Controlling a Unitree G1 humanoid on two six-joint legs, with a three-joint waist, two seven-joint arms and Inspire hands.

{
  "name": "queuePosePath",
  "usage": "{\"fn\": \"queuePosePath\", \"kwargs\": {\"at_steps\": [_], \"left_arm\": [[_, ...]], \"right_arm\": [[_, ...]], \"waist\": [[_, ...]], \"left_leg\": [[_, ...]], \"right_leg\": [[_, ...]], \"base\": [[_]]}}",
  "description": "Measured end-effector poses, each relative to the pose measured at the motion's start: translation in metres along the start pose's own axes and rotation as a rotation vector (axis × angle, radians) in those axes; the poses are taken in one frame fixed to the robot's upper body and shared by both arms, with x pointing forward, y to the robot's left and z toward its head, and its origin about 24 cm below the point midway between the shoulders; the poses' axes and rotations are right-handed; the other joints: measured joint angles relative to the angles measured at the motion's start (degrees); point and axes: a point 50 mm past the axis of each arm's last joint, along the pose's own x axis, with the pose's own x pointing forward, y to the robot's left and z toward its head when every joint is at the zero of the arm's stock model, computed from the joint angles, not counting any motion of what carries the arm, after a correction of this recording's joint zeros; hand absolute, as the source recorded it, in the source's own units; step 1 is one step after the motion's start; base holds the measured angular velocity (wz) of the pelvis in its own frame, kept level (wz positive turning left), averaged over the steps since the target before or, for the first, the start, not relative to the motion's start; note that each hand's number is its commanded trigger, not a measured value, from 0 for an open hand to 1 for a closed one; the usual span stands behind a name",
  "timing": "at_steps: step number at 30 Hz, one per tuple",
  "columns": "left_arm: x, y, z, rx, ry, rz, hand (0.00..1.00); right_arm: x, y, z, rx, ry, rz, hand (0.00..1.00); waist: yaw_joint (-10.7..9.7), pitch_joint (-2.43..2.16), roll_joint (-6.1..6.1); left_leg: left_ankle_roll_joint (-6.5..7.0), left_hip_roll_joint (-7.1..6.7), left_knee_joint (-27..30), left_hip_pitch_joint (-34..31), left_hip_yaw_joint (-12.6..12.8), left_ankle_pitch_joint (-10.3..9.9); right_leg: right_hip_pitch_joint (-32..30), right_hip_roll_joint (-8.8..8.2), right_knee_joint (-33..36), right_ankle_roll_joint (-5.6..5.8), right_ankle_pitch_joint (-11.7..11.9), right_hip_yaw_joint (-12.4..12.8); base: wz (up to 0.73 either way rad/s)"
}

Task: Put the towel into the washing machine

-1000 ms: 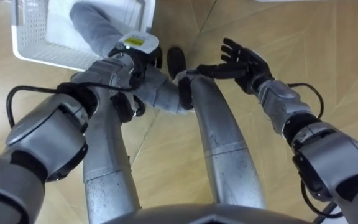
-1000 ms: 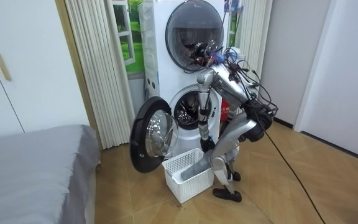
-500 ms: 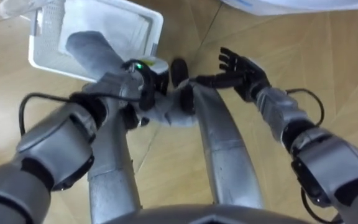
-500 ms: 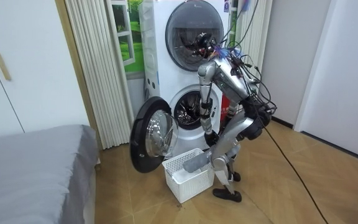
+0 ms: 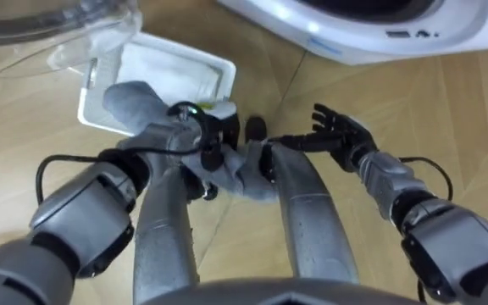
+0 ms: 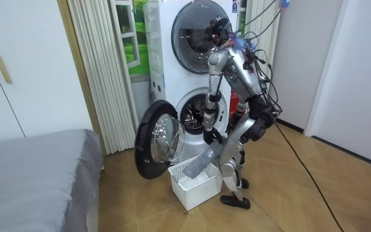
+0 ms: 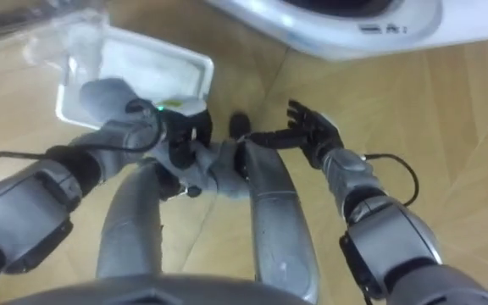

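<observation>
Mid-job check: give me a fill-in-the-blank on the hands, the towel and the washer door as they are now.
The left hand is shut on the grey ____.
That cloth's lower end reaches into the white ____ on the floor.
The right hand has straight, spread fingers and holds ____.
The washing machine's lower door stands ____.
Missing words: towel; basket; nothing; open.

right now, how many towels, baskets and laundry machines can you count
towel: 1, grey
basket: 1, white
machines: 2, stacked, the top machine and the bottom machine with its door open
total: 4
</observation>
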Motion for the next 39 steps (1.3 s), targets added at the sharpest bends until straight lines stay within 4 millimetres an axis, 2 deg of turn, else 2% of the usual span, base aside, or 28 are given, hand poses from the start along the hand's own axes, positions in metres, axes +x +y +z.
{"fn": "queuePosePath", "kwargs": {"at_steps": [2, 6, 9, 11, 15, 17, 22, 25, 29, 34, 39], "left_arm": [[-0.003, 0.003, -0.006, -0.083, 0.004, 0.078, 1.00], [-0.007, 0.012, -0.010, -0.207, 0.005, 0.205, 1.00], [-0.008, 0.029, -0.005, -0.329, -0.034, 0.334, 1.00], [-0.010, 0.040, -0.002, -0.497, -0.070, 0.432, 1.00], [-0.013, 0.045, 0.000, -0.699, -0.104, 0.504, 1.00], [-0.014, 0.046, 0.000, -0.844, -0.117, 0.528, 1.00], [-0.016, 0.043, -0.005, -1.165, -0.152, 0.525, 1.00], [-0.019, 0.039, -0.011, -1.352, -0.196, 0.504, 1.00], [-0.020, 0.035, -0.003, -1.638, -0.326, 0.460, 1.00], [-0.015, 0.024, 0.011, -1.855, -0.421, 0.339, 1.00], [-0.014, 0.014, 0.017, -1.933, -0.494, 0.205, 1.00]], "right_arm": [[-0.004, -0.006, -0.007, -0.004, 0.015, -0.011, 0.00], [-0.004, -0.004, -0.010, -0.008, 0.010, -0.006, 0.00], [-0.004, -0.004, -0.007, -0.047, 0.008, -0.002, 0.00], [-0.002, 0.000, -0.002, -0.083, -0.006, 0.008, 0.00], [0.000, 0.009, 0.005, -0.160, -0.036, 0.037, 0.00], [0.001, 0.009, 0.006, -0.161, -0.043, 0.029, 0.00], [0.001, 0.015, 0.007, -0.175, -0.051, 0.043, 0.00], [0.002, 0.025, 0.003, -0.186, -0.046, 0.073, 0.00], [0.003, 0.031, 0.003, -0.196, -0.049, 0.105, 0.00], [0.003, 0.031, 0.005, -0.174, -0.053, 0.096, 0.00], [0.005, 0.039, 0.003, -0.186, -0.040, 0.113, 0.00]], "waist": [[1.17, -0.28, 0.51], [1.84, -0.35, 0.72], [2.63, -0.38, 0.77], [2.92, -0.39, 0.76], [2.87, -0.46, 0.65], [3.63, -0.51, 0.56], [4.33, -0.80, 0.10], [4.24, -1.45, -0.88], [4.31, -2.00, -1.46], [4.56, -2.08, -1.51], [4.65, -2.10, -1.54]], "left_leg": [[-0.13, -0.04, -1.13, 2.50, 0.25, 0.16], [-0.34, -0.18, -2.23, 4.85, 0.14, 0.49], [-0.29, -0.32, -2.26, 5.06, 0.10, 0.69], [-0.18, -0.61, -2.32, 5.04, -0.01, 0.90], [-0.02, -0.97, -2.41, 5.12, -0.20, 1.02], [0.01, -0.91, -2.33, 5.07, -0.20, 1.03], [0.07, -0.95, -2.52, 5.05, -0.30, 1.19], [-0.04, -0.84, -2.59, 4.88, -0.62, 1.26], [0.28, -0.57, -3.35, 5.18, -0.86, 1.65], [0.51, -0.55, -4.44, 6.00, -1.32, 2.16], [0.46, -0.51, -4.63, 6.06, -1.30, 2.27]], "right_leg": [[2.36, -0.21, -1.09, -0.01, 0.24, -0.59], [4.85, -0.42, -1.90, -0.02, 0.24, -1.14], [5.04, -0.74, -1.68, -0.07, 0.24, -1.49], [5.03, -1.07, -1.58, -0.07, 0.24, -1.60], [5.16, -1.43, -1.59, -0.04, 0.26, -1.80], [5.21, -1.50, -1.67, 0.02, 0.30, -2.05], [5.31, -1.76, -1.83, -0.03, 0.34, -2.55], [5.48, -1.55, -2.41, -0.08, 0.58, -2.80], [6.62, -1.04, -4.08, 0.28, 1.67, -3.12], [8.24, -0.93, -6.61, 0.42, 2.78, -4.11], [8.24, -0.85, -6.52, 0.39, 2.98, -4.12]], "base": [[-0.04], [0.04], [0.03], [0.06], [0.02], [0.00], [0.02], [-0.01], [-0.01], [0.05], [-0.01]]}}
